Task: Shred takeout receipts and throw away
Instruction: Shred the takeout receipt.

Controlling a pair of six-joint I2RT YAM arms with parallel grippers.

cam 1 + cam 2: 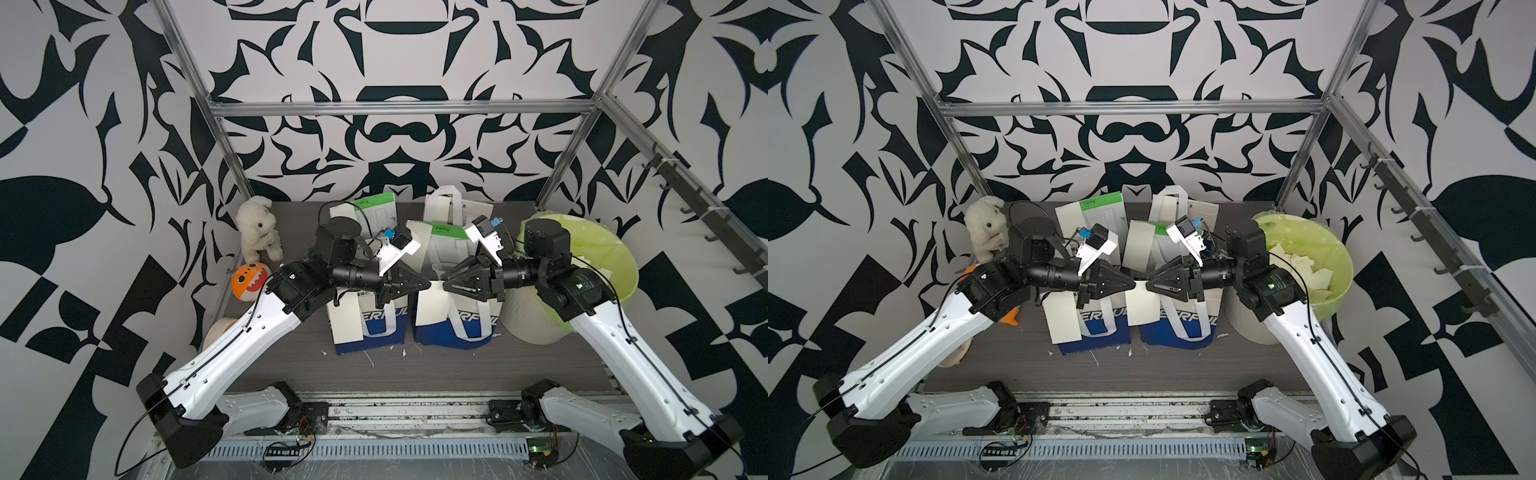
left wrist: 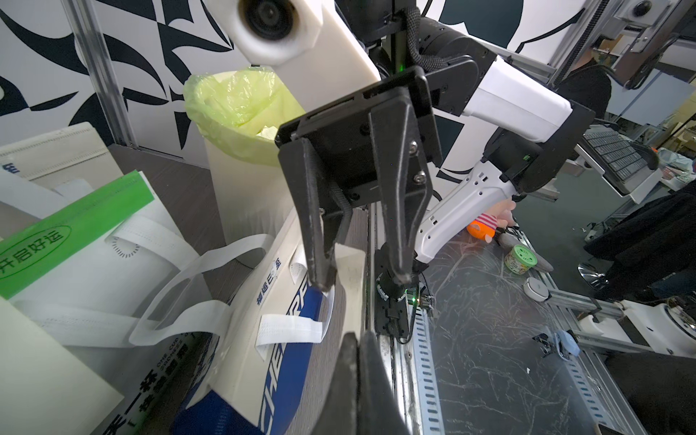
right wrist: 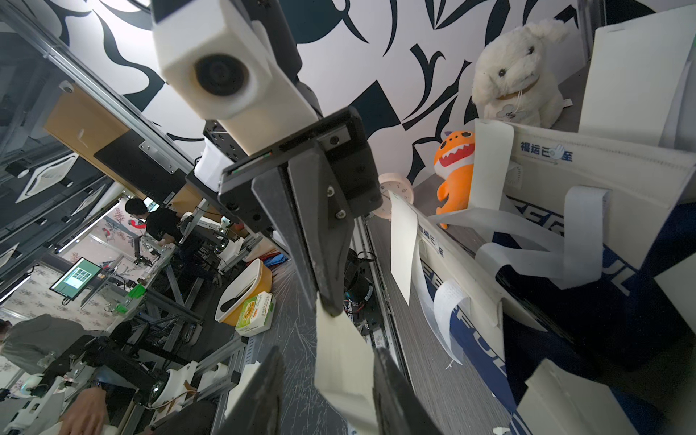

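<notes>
My two grippers meet tip to tip in mid-air above two blue-and-white takeout bags. The left gripper is shut on the top edge of a cream takeout receipt, which hangs down from its tip. The right gripper is open, its fingers standing on either side of that slip. More cream receipts lie against the bags. Torn pieces lie in the green-lined bin.
The bin stands at the right, behind my right arm. A white plush bunny and an orange toy sit at the table's left. Three more bags stand at the back. Small paper scraps dot the table in front.
</notes>
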